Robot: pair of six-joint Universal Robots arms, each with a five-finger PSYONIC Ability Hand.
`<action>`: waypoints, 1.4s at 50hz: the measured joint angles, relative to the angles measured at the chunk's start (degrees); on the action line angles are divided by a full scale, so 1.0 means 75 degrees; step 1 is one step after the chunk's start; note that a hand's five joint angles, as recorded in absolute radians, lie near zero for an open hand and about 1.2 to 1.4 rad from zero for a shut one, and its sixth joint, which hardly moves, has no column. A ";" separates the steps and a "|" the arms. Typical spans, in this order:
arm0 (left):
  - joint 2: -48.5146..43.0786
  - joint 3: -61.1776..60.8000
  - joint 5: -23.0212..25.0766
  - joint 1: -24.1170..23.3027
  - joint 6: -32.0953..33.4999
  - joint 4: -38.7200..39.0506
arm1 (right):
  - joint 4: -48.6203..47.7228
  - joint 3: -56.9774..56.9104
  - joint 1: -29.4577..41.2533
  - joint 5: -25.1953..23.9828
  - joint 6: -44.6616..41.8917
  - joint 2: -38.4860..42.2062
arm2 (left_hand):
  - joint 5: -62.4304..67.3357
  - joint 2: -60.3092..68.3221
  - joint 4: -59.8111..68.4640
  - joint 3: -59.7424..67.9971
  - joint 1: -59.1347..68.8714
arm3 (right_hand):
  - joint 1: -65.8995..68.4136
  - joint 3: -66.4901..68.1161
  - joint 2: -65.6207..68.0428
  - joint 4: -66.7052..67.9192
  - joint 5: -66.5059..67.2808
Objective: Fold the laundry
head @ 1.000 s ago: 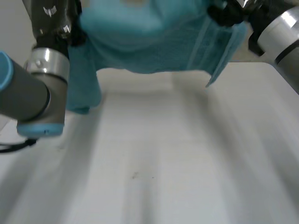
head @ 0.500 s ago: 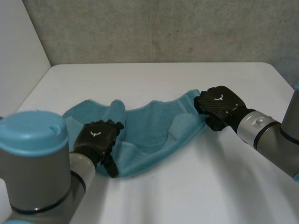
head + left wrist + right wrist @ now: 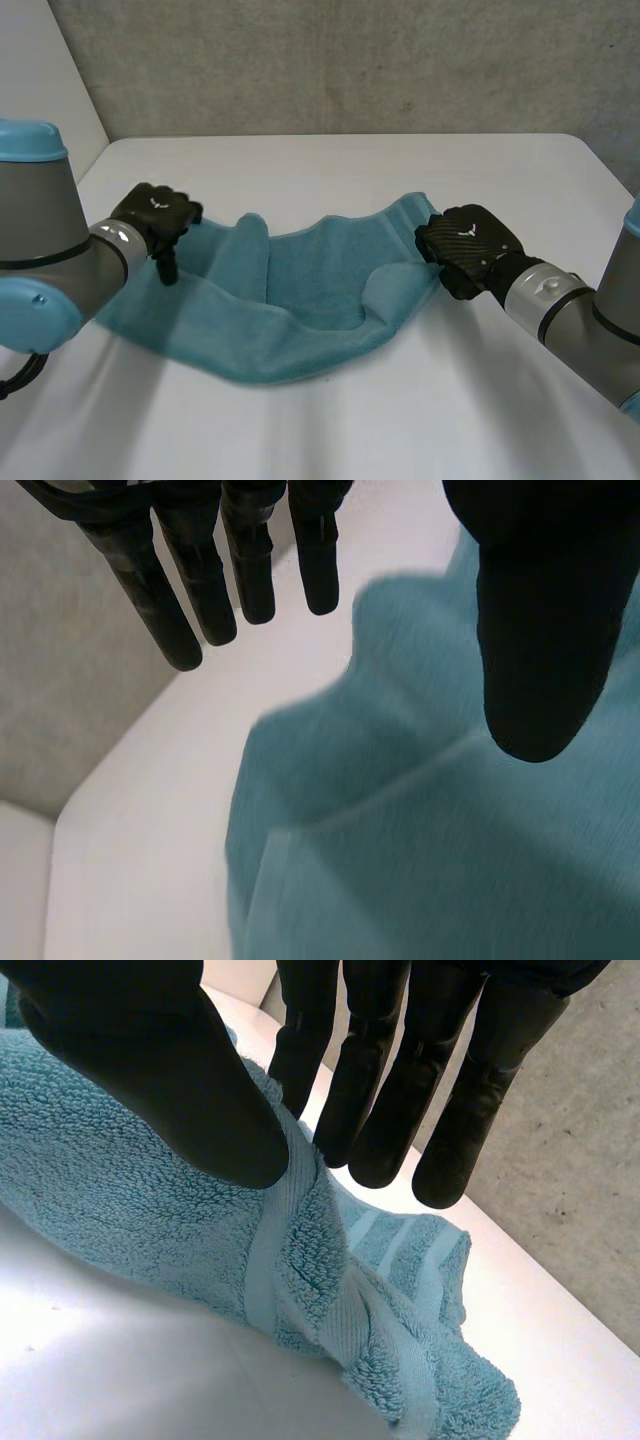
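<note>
On the white table (image 3: 330,165), my right hand (image 3: 470,245) pinches one end of the rumpled blue towel (image 3: 300,300) between thumb and fingers; my left hand (image 3: 155,212), fingers straight and holding nothing, is at the other end.

The left robot hand (image 3: 540,630) hung over a blue-green towel (image 3: 450,870). Its fingers (image 3: 200,580) were straight and held nothing. The thumb was above the towel. The fingers were above the white tabletop (image 3: 130,880), just beside the towel's bumpy edge. A thin stripe (image 3: 400,783) ran across the towel. A grey wall (image 3: 60,680) stood behind the tabletop.
</note>
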 measured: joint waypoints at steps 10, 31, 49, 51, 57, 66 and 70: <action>-0.1152 0.0452 -0.0513 0.0454 0.0949 -0.0109 | 0.0009 0.0115 -0.0025 -0.0021 -0.0076 -0.0008 | 0.0065 0.0051 0.0059 0.0051 0.0040 | 0.0000 0.0000 0.0000 0.0000 0.0000; -0.1775 0.0778 0.0526 0.0592 0.0728 -0.0159 | 0.0008 0.0184 -0.0100 -0.0041 -0.0095 -0.0022 | 0.0060 0.0051 0.0052 0.0051 0.0040 | 0.0000 0.0000 0.0000 0.0000 0.0001; -0.1909 0.0986 0.0802 0.0590 0.0473 -0.0670 | -0.0003 0.0182 -0.0078 -0.0045 -0.0097 0.0008 | 0.0796 0.0797 0.0823 0.0818 0.0867 | 0.0000 0.0000 0.0000 0.0000 0.0001; -0.1914 0.0987 0.0801 0.0590 0.0464 -0.0718 | -0.0003 0.0178 -0.0076 -0.0046 -0.0097 0.0011 | 0.1064 0.1069 0.1090 0.1056 0.1140 | 0.0000 0.0000 0.0000 0.0000 0.0001; -0.1899 0.0972 0.0788 0.0590 0.0373 -0.0732 | -0.0001 0.0164 -0.0081 -0.0043 -0.0105 0.0012 | 0.2362 0.2492 0.2433 0.2423 0.2279 | 0.0000 0.0000 0.0000 0.0000 0.0001; -0.1556 0.0864 0.0676 0.0592 0.0060 -0.0645 | 0.0006 0.0142 -0.0092 0.0014 -0.0101 0.0012 | 0.5667 0.6120 0.6120 0.6062 0.5482 | 0.0000 0.0000 0.0000 0.0000 0.0001; -0.1217 0.0697 0.0526 0.0597 -0.0045 -0.0533 | 0.0023 0.0095 -0.0148 0.0048 -0.0090 0.0010 | 0.5667 0.6138 0.6140 0.6073 0.5483 | 0.0000 0.0000 0.0000 0.0000 0.0001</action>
